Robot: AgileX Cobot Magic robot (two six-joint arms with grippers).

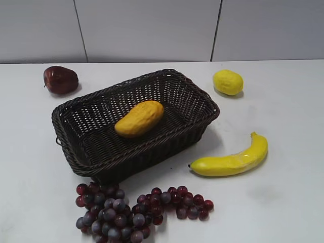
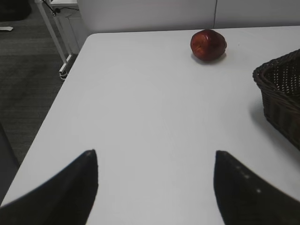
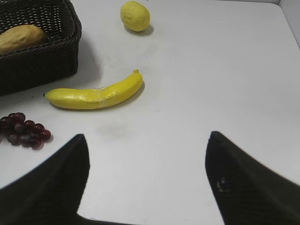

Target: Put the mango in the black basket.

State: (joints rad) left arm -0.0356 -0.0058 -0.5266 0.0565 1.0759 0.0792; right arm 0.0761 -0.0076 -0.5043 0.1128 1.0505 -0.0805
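Note:
The golden yellow-orange mango [image 1: 139,118] lies inside the black basket [image 1: 192,127], near its middle. The right wrist view shows the mango [image 3: 21,37] behind the basket's wall [image 3: 44,58] at the upper left. The left wrist view shows only a corner of the basket [image 2: 281,93] at the right edge. My left gripper [image 2: 154,157] is open and empty above bare table, well left of the basket. My right gripper [image 3: 147,140] is open and empty above bare table, in front of the banana. Neither gripper shows in the exterior view.
A dark red apple [image 1: 61,80] [image 2: 208,45] sits at the back left. A lemon [image 1: 228,82] [image 3: 135,16] sits back right of the basket. A banana [image 1: 230,161] [image 3: 96,93] lies to its right. Purple grapes [image 1: 126,212] [image 3: 23,129] lie in front. The table's left edge [image 2: 56,108] drops to the floor.

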